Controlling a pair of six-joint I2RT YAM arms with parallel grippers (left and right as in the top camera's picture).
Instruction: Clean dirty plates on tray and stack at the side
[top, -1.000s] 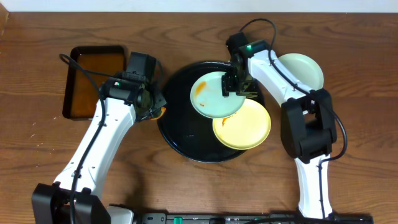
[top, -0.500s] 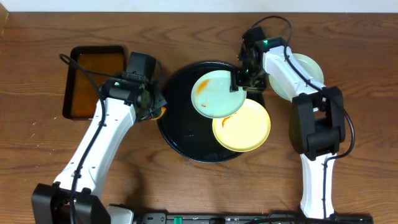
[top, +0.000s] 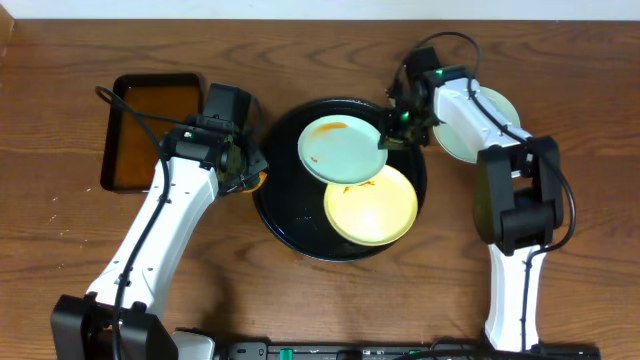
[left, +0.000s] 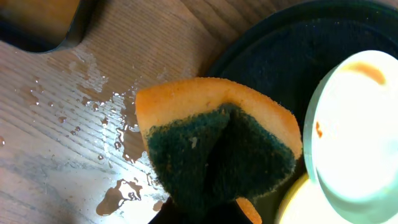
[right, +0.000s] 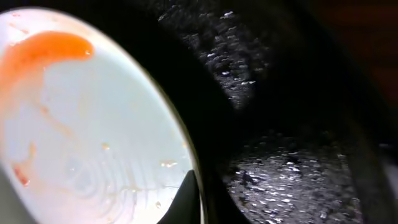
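To do this step well, I judged the right jaws (top: 392, 135) needed a firm hold low on the rim of the blue plate (top: 335, 150), keeping it flat on the tray (top: 285, 225) so it would not skate once scrubbing pressure came on. The right jaws were closed, their tip touching that rim. I could not tell from the wrist view whether the rim was actually pinched or only nudged. The plate spread away from the jaws towards the left arm, its orange sauce streak (right: 46, 46) on the far part from the tip. Its near edge overlapped the yellow plate (top: 370, 205), which sat just below the jaws. The left jaws (top: 245, 168) were clamped on the sponge (left: 211, 143), hanging beside the tray's edge, well apart from the blue plate. I reckoned the sponge should come across scouring-side down onto the streak, wiping towards the held rim
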